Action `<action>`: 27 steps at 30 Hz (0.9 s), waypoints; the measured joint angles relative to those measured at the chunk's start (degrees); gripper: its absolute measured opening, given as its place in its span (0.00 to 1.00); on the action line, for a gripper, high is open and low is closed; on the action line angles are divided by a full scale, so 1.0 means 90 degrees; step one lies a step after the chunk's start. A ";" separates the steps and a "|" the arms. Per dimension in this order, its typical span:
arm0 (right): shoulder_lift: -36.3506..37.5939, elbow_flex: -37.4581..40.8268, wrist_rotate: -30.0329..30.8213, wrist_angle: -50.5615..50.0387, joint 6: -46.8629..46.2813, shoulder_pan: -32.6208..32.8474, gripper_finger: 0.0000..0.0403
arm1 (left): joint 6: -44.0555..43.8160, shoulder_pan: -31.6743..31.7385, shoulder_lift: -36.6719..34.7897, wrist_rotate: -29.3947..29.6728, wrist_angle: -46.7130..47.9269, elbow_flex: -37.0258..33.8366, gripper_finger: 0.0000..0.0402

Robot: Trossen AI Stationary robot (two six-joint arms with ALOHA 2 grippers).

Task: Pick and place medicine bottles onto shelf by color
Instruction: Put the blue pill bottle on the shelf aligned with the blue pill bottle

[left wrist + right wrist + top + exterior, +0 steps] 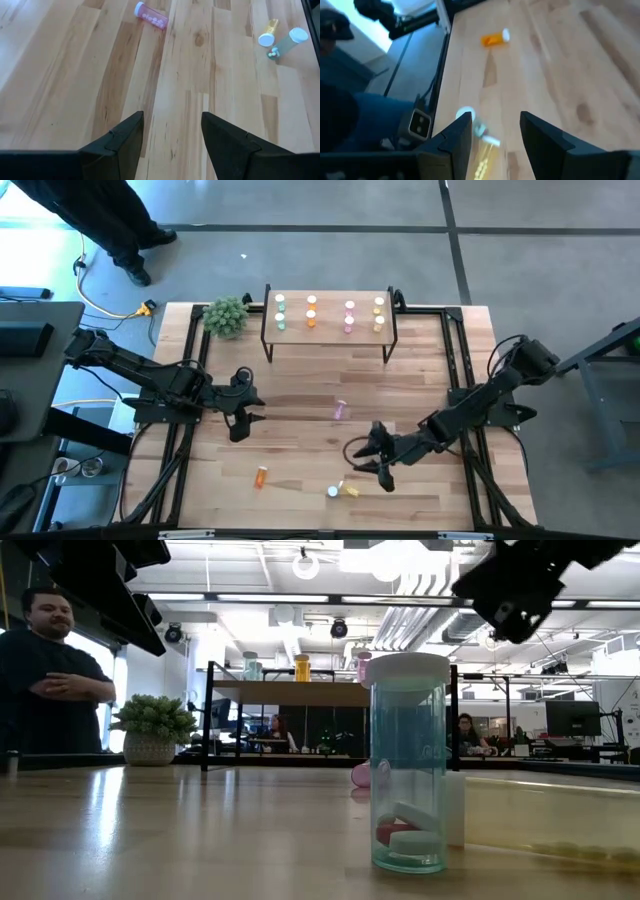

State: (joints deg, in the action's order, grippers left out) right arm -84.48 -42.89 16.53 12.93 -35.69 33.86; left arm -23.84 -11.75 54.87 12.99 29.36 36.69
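Note:
The shelf [330, 320] stands at the table's far middle and carries green, orange, pink and yellow medicine bottles in pairs. A pink bottle [341, 410] lies mid-table and an orange one [261, 476] lies near the front. A green bottle [408, 765] stands upright on its base, with a yellow one [350, 490] lying beside it. My right gripper [370, 460] hovers open just above and to the right of that pair; in its wrist view the yellow bottle [485, 155] shows below the gap. My left gripper [245, 415] waits open at the table's left, above bare wood.
A green potted plant [226, 316] stands left of the shelf. Black frame rails [190, 380] run along the table's left and right sides. A person [55, 670] stands beyond the table's far left corner. Bare wood lies between the loose bottles and the shelf.

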 joint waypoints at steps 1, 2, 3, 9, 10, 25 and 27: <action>-0.0064 0.0000 -0.0052 0.0021 0.0009 0.0042 0.39 | -0.0021 0.0000 0.0000 0.0000 -0.0002 0.0000 0.47; -0.0109 0.0000 -0.0065 0.0028 0.0017 0.0092 0.39 | -0.0097 0.0000 0.0000 -0.0003 0.0000 0.0000 0.47; -0.0158 0.0000 -0.0059 0.0058 0.0018 0.0147 0.39 | -0.0171 0.0000 0.0000 -0.0005 0.0000 0.0000 0.47; -0.0624 -0.0029 0.0215 0.0473 0.0762 0.0510 0.39 | -0.0370 0.0000 0.0000 -0.0008 0.0000 0.0000 0.51; -0.0717 -0.0069 0.0243 0.0571 0.0918 0.0558 0.39 | -0.0462 0.0000 0.0000 -0.0007 0.0000 0.0000 0.52; -0.2009 -0.1554 0.0445 0.0048 0.1479 0.0656 0.43 | -0.0692 0.0000 -0.0002 -0.0253 -0.0002 0.0000 0.60; -0.2007 -0.1760 0.0449 -0.0462 0.1499 0.0652 0.46 | -0.0691 0.0000 -0.0001 -0.0272 -0.0002 0.0000 0.60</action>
State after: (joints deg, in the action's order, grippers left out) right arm -102.54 -58.73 20.58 8.78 -22.20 39.72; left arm -30.05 -11.75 54.86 10.55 29.34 36.69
